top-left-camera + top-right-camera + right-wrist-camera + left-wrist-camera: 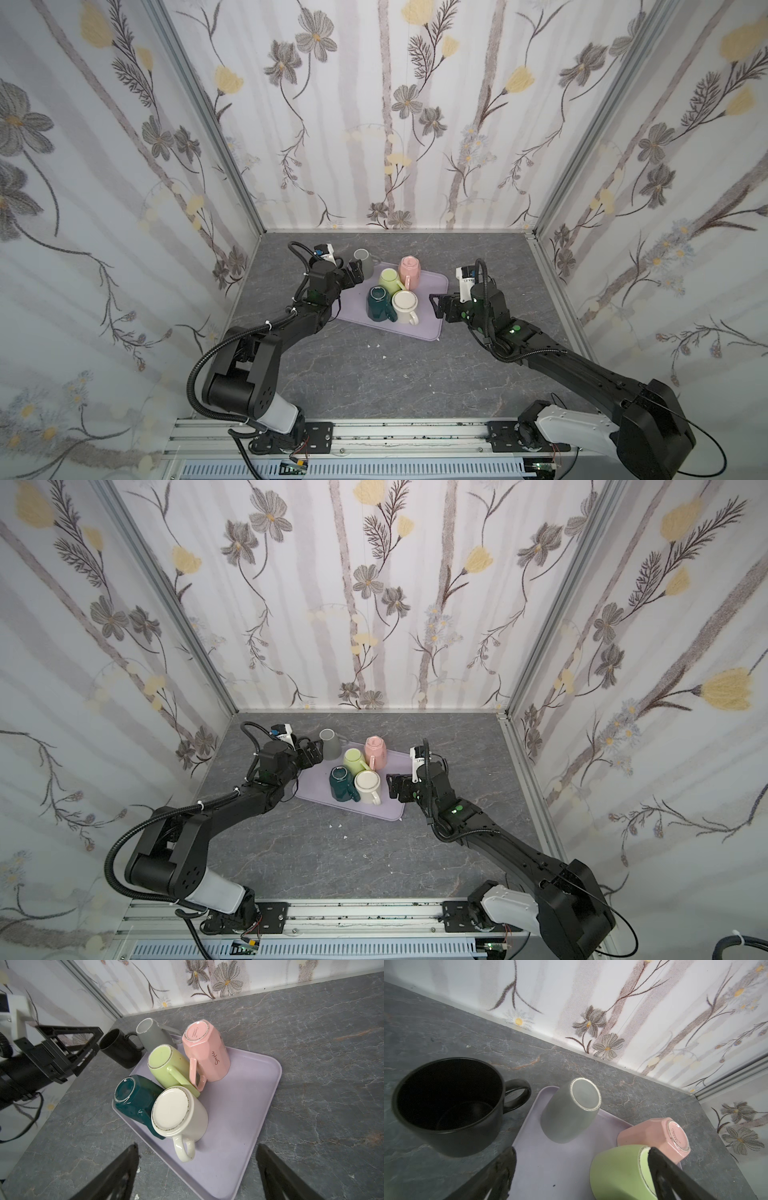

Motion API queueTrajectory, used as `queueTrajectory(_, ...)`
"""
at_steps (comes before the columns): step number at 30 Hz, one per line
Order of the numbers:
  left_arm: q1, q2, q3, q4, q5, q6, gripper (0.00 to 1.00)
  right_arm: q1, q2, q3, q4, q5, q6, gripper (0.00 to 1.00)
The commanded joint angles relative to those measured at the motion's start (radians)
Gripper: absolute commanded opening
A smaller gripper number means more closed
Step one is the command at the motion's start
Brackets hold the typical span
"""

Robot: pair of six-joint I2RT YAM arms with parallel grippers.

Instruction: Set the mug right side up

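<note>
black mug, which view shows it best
Left wrist view: the black mug sits close, upright, mouth and handle clear. The right wrist view shows it small and far. In both top views I cannot make it out.

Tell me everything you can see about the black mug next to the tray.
The black mug is matte, ceramic-looking and wide, with one loop handle. It stands upright and empty on the gray table, just off the lavender tray, handle toward the overturned gray mug. Nothing grips it.
</note>
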Motion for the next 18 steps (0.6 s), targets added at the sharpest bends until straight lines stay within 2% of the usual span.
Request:
queueTrajectory(1, -0.025, -0.051, 0.056, -0.310, -0.169, -0.030, 1.00, 0.028, 0.026, 0.022, -0.044, 0.050, -0.034, 0.88)
queueTrajectory(4, -0.044, -0.092, 0.094, -0.463, -0.227, -0.041, 1.00, 0.062, 0.060, 0.071, -0.072, 0.067, -0.039, 0.88)
queueTrajectory(8, -0.045, -0.157, 0.077, -0.524, -0.213, -0.050, 1.00, 0.103, 0.096, 0.091, -0.087, 0.075, -0.039, 0.85)
queueTrajectory(11, -0.045, -0.214, 0.037, -0.514, -0.186, -0.042, 1.00, 0.126, 0.128, 0.107, -0.097, 0.067, -0.029, 0.78)
queueTrajectory(13, -0.045, -0.245, 0.012, -0.502, -0.172, -0.045, 1.00, 0.138, 0.156, 0.125, -0.111, 0.055, -0.024, 0.70)
queueTrajectory(18, -0.048, -0.340, -0.052, -0.479, -0.080, -0.041, 1.00, 0.164, 0.243, 0.182, -0.165, 0.038, -0.024, 0.55)
